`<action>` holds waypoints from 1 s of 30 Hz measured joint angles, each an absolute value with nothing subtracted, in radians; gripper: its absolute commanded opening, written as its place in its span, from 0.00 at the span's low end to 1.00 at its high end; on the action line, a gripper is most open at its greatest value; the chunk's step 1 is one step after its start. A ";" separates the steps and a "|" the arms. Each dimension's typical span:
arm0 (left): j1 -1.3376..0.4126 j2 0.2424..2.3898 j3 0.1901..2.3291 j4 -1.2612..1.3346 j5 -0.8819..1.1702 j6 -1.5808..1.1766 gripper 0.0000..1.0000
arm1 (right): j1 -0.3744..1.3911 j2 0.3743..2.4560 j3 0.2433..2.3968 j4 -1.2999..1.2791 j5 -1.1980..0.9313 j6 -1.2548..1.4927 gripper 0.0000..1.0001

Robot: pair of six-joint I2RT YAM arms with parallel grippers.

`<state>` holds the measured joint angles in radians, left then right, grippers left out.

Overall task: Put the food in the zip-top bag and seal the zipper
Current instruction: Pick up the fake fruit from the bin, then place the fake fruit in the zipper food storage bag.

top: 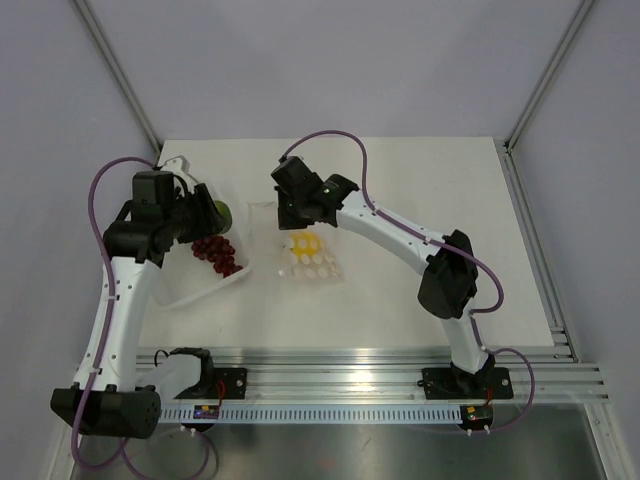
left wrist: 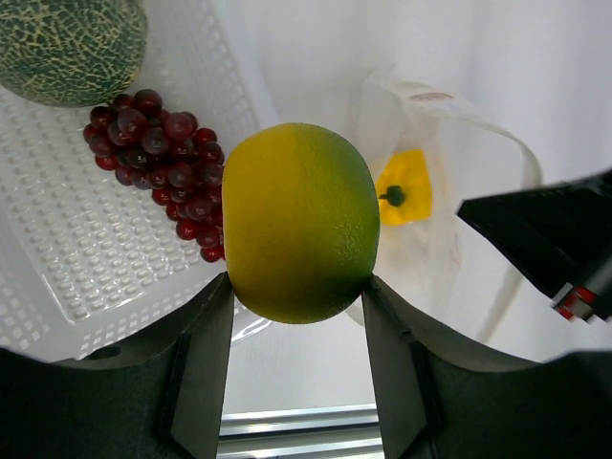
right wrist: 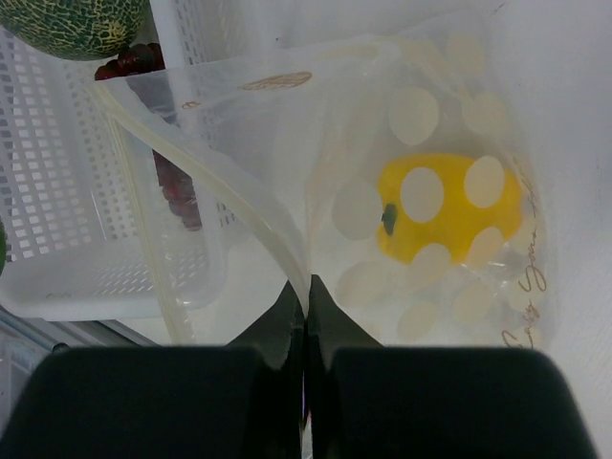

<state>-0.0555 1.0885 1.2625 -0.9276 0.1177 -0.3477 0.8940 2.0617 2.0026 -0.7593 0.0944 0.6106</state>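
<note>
Left gripper pinches smooth yellow-green fruit; right gripper nips floppy (clear, dotted) bag.

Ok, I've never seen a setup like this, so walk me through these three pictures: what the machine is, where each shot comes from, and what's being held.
The machine is two robot arms bolted at the edge of a white table. The wide picture looks down from above. The other two come from a camera on each wrist. The left arm has its left tool closed on a yellow-green fruit, near a white tray that holds dark red grapes and a netted melon. The right arm has its right tool pinching the mouth edge of a dotted clear bag, whose mouth gapes open. One yellow toy fruit already lies inside the bag.
</note>
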 measured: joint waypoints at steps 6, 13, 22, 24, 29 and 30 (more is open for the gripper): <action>-0.084 1.026 1.254 -0.922 0.210 -0.337 0.35 | 0.894 2.101 2.062 -0.801 0.097 0.630 0.01; -0.135 1.028 1.165 -0.840 0.370 -0.368 0.35 | 0.894 2.103 2.071 -0.811 0.093 0.653 0.01; -0.228 1.132 1.097 -0.745 0.387 -0.420 0.62 | 0.895 2.051 1.983 -0.776 0.059 0.691 0.01; -0.239 1.150 1.089 -0.733 0.383 -0.423 0.78 | 0.895 2.016 1.940 -0.766 0.056 0.699 0.01; -0.275 1.169 1.089 -0.727 0.378 -0.441 0.89 | 0.895 1.917 1.855 -0.741 0.051 0.719 0.02; -0.280 1.169 1.092 -0.730 0.377 -0.441 0.89 | 0.895 1.898 1.843 -0.738 0.051 0.722 0.02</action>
